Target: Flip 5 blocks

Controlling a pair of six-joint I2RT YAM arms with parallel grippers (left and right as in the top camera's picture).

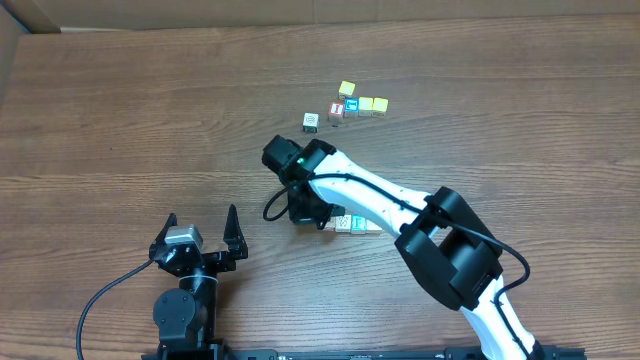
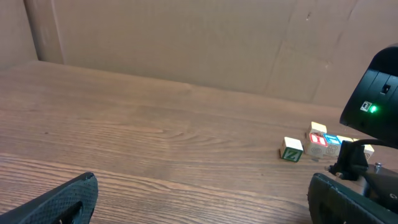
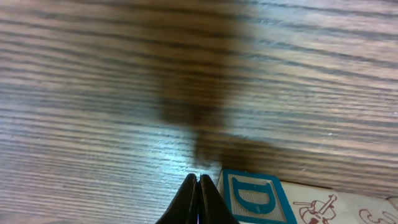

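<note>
Wood table [image 1: 120,120]: right gripper [image 3: 198,179] shut, empty, tips low just beside blue-letter block [image 3: 255,198]; other blocks [image 1: 351,105] clustered farther off. The left gripper [image 1: 201,222] is wide open and idle. Risk: closed tips could shove the block sideways, not flip it.

Robot lab: wooden table [image 1: 120,120], cardboard backdrop [image 2: 186,43].

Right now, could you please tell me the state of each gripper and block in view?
left gripper: open, empty, away from the blocks.
right gripper: shut, empty, tips down beside the blue-letter block.
blue-letter block: lying flat, letter on a side face, not gripped.
far blocks: resting loose, no gripper on them; green-marked block sits apart.
</note>
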